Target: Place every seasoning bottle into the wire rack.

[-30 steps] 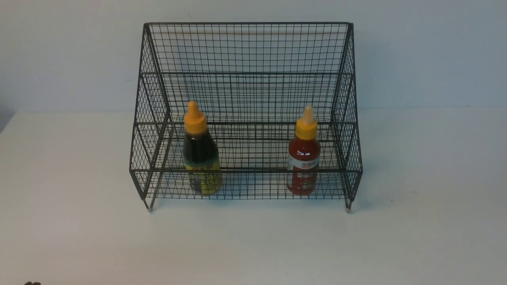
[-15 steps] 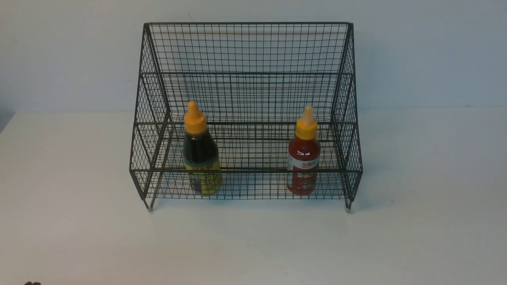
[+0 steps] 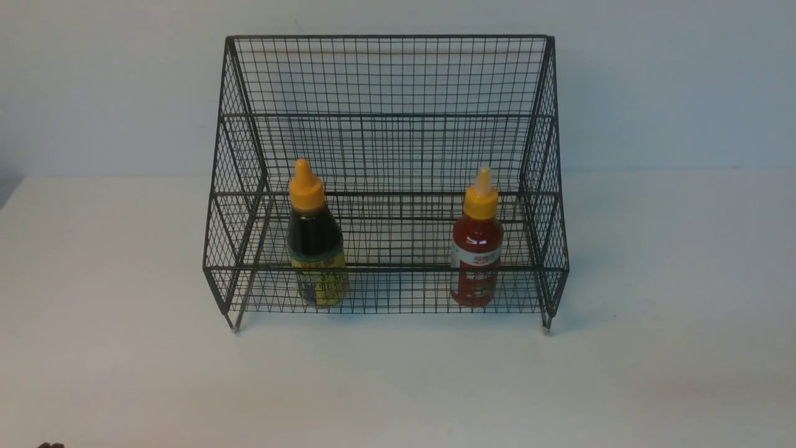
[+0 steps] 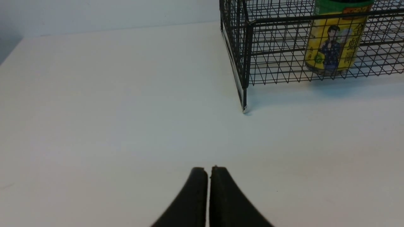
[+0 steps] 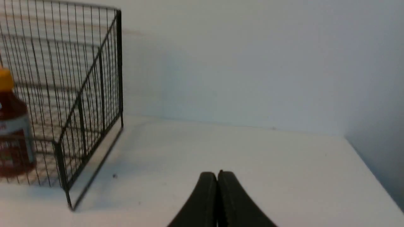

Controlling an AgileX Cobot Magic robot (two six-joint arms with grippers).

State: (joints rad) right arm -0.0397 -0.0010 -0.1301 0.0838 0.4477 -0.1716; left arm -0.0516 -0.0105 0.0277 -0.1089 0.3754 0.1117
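The black wire rack (image 3: 385, 74) stands at the back middle of the white table. The dark sauce bottle (image 3: 315, 239) with a yellow-green label stands upright on the rack's lower tier at the left. The red sauce bottle (image 3: 476, 246) with a white-and-red label stands upright on the same tier at the right. My left gripper (image 4: 208, 168) is shut and empty, over bare table well short of the rack's left foot; the dark bottle (image 4: 334, 47) shows beyond. My right gripper (image 5: 217, 173) is shut and empty, beside the rack's right end (image 5: 94, 94); the red bottle (image 5: 12, 138) shows inside.
The white table (image 3: 398, 386) stretches in front of the rack and to both sides. A pale wall stands close behind the rack. A dark speck of the left arm (image 3: 50, 445) shows at the bottom left edge of the front view.
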